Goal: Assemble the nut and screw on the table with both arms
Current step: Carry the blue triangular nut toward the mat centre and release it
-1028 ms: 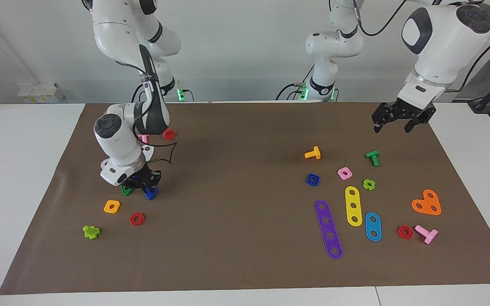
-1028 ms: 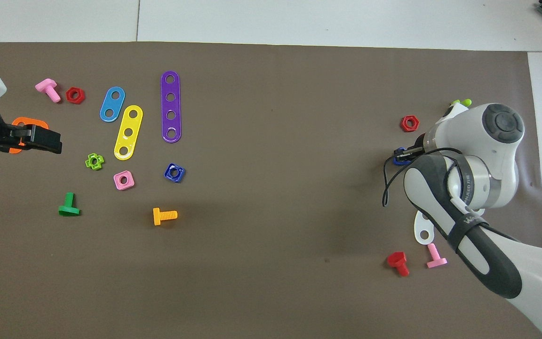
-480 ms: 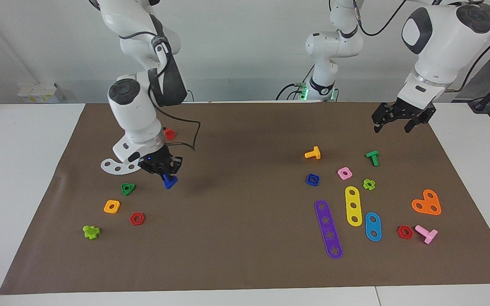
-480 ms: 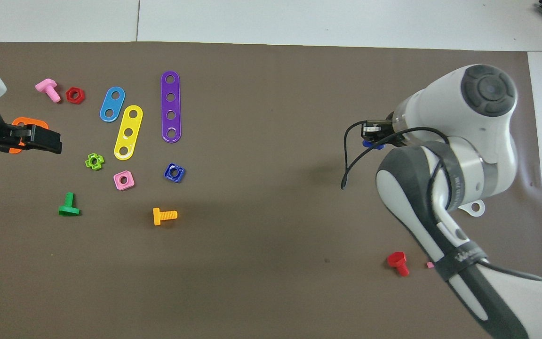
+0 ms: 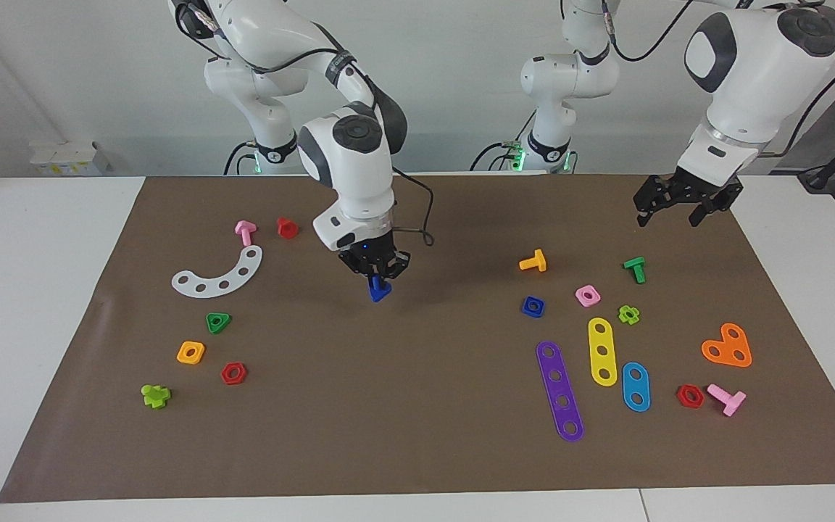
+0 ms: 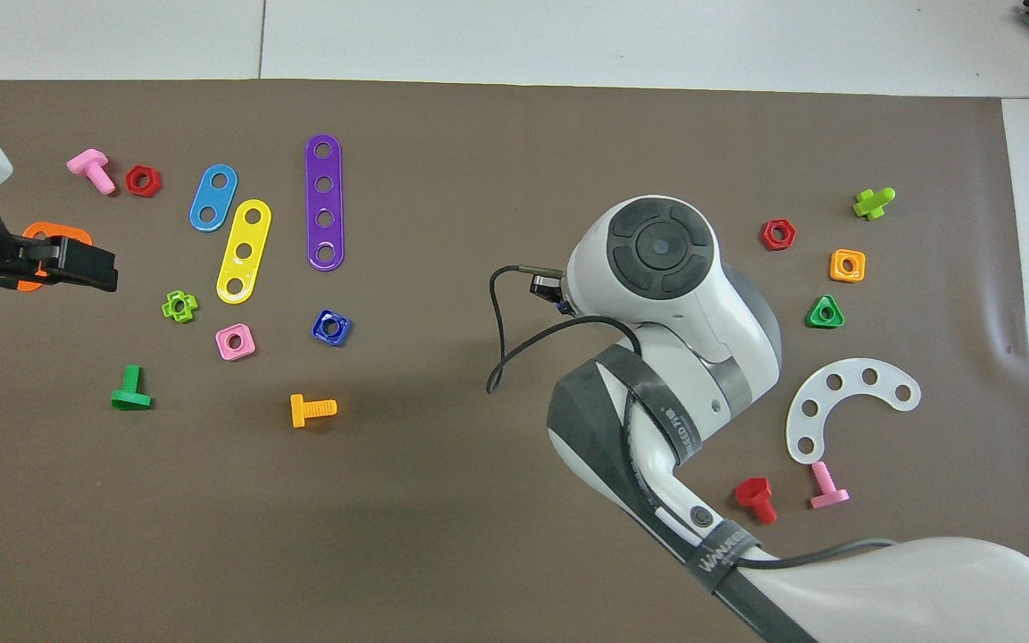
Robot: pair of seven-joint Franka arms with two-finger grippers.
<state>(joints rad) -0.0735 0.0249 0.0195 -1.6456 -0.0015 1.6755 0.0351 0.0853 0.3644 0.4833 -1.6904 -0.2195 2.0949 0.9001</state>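
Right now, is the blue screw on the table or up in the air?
In the air: the right gripper holds the screw above the mat.

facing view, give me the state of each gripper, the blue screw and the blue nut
right gripper: shut on the dark-blue screw, raised over the middle of the mat
dark-blue screw: held off the mat, triangular head down
left gripper: open, empty, waiting above the mat's corner at the left arm's end
dark-blue square nut: lying flat on the mat, hole up, untouched
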